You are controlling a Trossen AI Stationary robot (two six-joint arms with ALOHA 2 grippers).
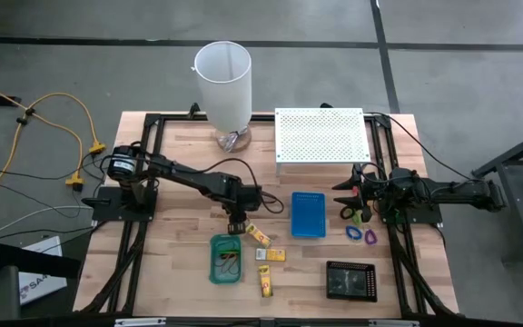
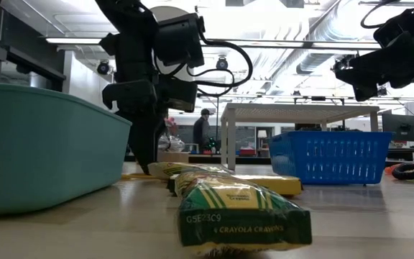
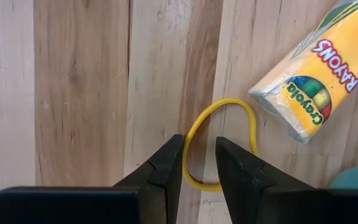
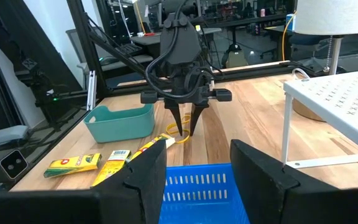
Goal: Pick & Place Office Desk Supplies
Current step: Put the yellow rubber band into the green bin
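Left arm reaches toward the middle, its gripper [image 3: 199,165] pointing straight down, fingers slightly parted. Right arm waits at the right side, its gripper [image 4: 197,171] parted.

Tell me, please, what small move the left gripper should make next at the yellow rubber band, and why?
Probably it should finish closing and then lift a little. The left gripper is down at the table with its jaws apart, and one side of the yellow rubber band runs between the fingertips, so a pinch would likely catch it. The crayon packet lies close beside, so a straight lift seems safest.
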